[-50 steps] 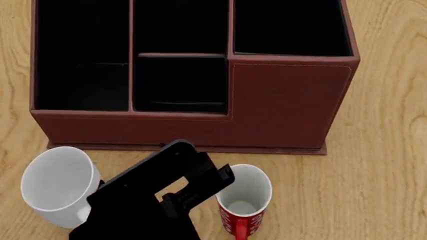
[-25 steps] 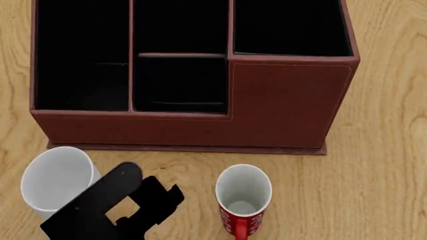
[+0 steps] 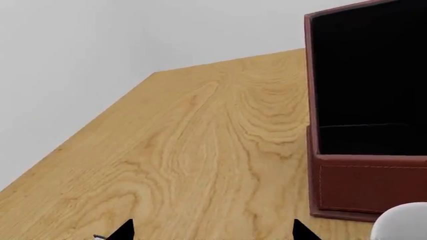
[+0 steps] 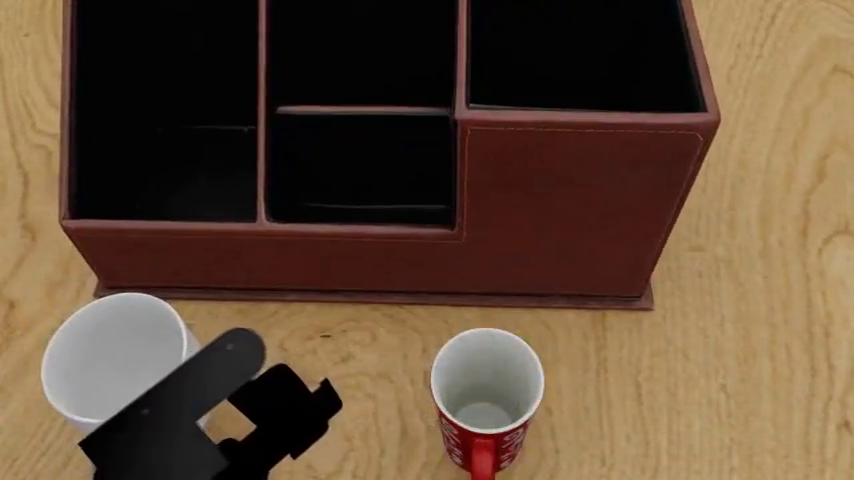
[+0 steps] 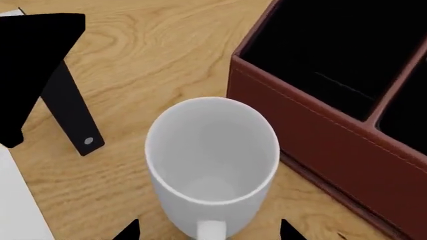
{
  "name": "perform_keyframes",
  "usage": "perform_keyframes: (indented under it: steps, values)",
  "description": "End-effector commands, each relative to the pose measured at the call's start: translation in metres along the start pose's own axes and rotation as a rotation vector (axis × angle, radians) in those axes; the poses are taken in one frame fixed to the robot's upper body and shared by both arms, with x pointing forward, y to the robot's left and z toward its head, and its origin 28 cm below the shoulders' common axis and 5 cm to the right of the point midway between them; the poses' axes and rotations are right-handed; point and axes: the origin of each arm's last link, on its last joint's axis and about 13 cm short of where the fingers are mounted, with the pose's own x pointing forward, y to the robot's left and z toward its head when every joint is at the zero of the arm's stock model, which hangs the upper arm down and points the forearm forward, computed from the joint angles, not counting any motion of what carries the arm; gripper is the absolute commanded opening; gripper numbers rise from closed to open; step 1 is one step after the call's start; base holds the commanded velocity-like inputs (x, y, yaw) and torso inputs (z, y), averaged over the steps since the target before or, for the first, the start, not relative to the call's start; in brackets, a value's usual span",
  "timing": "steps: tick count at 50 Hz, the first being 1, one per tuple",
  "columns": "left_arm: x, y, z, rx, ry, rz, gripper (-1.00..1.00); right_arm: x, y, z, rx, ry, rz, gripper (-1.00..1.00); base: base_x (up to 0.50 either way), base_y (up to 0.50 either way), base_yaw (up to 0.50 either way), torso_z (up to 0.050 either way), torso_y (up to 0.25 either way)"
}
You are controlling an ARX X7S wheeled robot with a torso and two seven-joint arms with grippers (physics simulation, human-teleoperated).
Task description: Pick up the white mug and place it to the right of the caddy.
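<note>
The white mug (image 4: pixel 114 360) stands upright in front of the caddy's (image 4: pixel 561 210) left end. In the right wrist view the mug (image 5: pixel 212 150) sits just ahead of my open right gripper (image 5: pixel 209 231), its handle (image 5: pixel 212 231) pointing between the spread fingertips. The jaws do not touch it. In the head view the right arm's black body (image 4: pixel 200 420) covers the mug's near right side. My left gripper (image 3: pixel 213 232) is open and empty over bare table left of the caddy (image 3: pixel 367 150). The mug's rim (image 3: pixel 403 222) shows at that view's corner.
A slimmer red mug with white swirls (image 4: pixel 487 400) stands upright right of the white mug, in front of the caddy. A black arm part (image 5: pixel 47 75) and a white surface (image 5: pixel 17 200) lie beyond the white mug. The wooden table's edge (image 3: pixel 100 115) runs left of the caddy.
In the head view the black arm has moved left and toward the near edge, away from the red mug. It now sits against the white mug's right side.
</note>
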Motion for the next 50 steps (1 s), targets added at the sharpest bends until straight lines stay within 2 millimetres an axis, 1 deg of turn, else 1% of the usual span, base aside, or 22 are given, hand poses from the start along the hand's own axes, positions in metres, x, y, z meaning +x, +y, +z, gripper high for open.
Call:
perform_keyframes:
  steps: [1,7,19,29,33,50]
  values:
    - [-0.001,0.0,0.0,0.002,0.0,-0.002,1.0,0.009,-0.002,-0.01,0.042,0.023,0.006,1.0,0.0,0.0,0.0,0.0,0.0]
    - [0.0,-0.001,0.001,0.004,-0.004,-0.002,1.0,0.013,-0.003,-0.012,0.051,0.026,0.029,1.0,0.0,0.0,0.0,0.0,0.0]
    - [0.002,-0.003,0.001,0.008,-0.005,-0.006,1.0,0.021,-0.005,-0.021,0.077,0.053,0.041,1.0,0.0,0.0,0.0,0.0,0.0]
    - [0.004,-0.005,0.002,0.007,-0.008,-0.014,1.0,0.027,-0.01,-0.025,0.069,0.066,0.036,1.0,0.0,0.0,0.0,0.0,0.0]
    - [0.005,-0.006,0.002,0.006,-0.009,-0.014,1.0,0.029,-0.013,-0.022,0.065,0.065,0.039,1.0,0.0,0.0,0.0,0.0,0.0]
    - [0.004,-0.006,-0.002,0.011,-0.002,-0.015,1.0,0.037,-0.012,-0.029,0.101,0.08,0.078,1.0,0.0,0.0,0.0,0.0,0.0]
